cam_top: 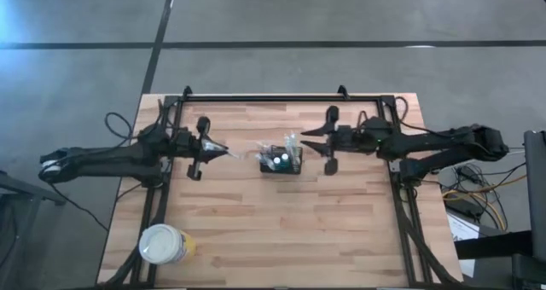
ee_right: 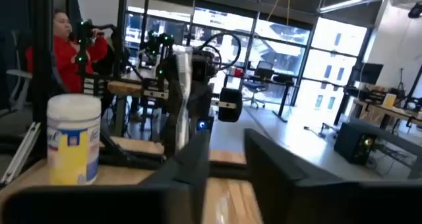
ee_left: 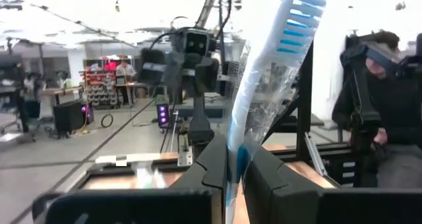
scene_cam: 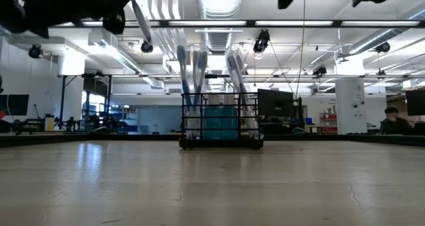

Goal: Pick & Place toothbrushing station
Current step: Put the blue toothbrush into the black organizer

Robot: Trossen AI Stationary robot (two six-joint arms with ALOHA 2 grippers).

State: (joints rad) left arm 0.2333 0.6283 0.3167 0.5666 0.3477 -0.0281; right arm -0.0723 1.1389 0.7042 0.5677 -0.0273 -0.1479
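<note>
The toothbrushing station, a small black wire-mesh basket (cam_top: 281, 160), stands on the table's middle with several wrapped toothbrushes upright in it (scene_cam: 221, 123). My left gripper (cam_top: 215, 150) is just left of it, above the table, shut on a blue and white toothbrush in a clear wrapper (ee_left: 277, 66). In the high view the brush (cam_top: 241, 153) sticks out past the fingertips toward the basket. My right gripper (cam_top: 309, 140) hovers just right of the basket, open and empty (ee_right: 227, 165). My left gripper pinches the wrapped toothbrush by its handle (ee_left: 235, 159) between its two fingers. The fingers lie level, coming from the table's left. The brush (scene_cam: 141, 23) is lifted clear of the table, and its bristle head (ee_left: 302, 13) is the free end, slanting toward the basket.
A round yellowish tub with a white lid (cam_top: 162, 243) stands at the table's near left corner and shows in the right wrist view (ee_right: 74, 138). A black frame (cam_top: 281, 96) runs along the table's far edge and sides. People show in the room beyond.
</note>
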